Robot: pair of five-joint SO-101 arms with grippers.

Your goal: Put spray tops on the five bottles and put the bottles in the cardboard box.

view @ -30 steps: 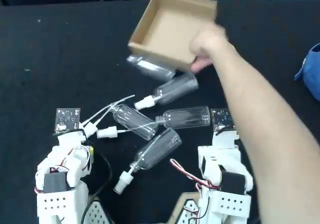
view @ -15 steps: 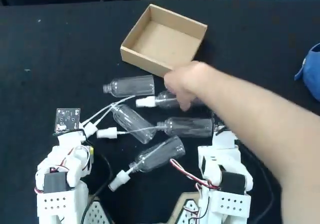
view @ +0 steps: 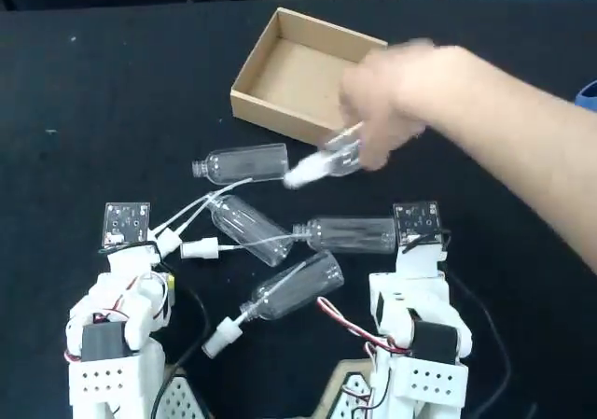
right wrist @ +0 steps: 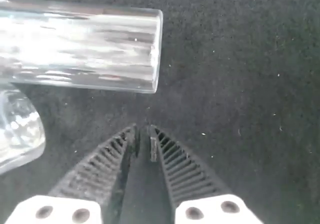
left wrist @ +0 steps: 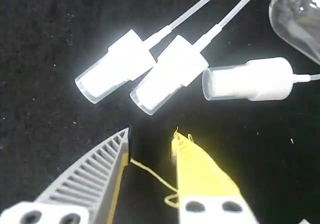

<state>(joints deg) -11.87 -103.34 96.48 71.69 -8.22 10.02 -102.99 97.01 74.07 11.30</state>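
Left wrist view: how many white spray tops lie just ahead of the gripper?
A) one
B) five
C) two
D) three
D: three spray tops lie side by side just beyond the open left gripper, each with its thin tube pointing away from the gripper.

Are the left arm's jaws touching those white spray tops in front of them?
Apart. The left wrist view shows a strip of bare black table between the jaws' tips and the nearest of the three spray tops.
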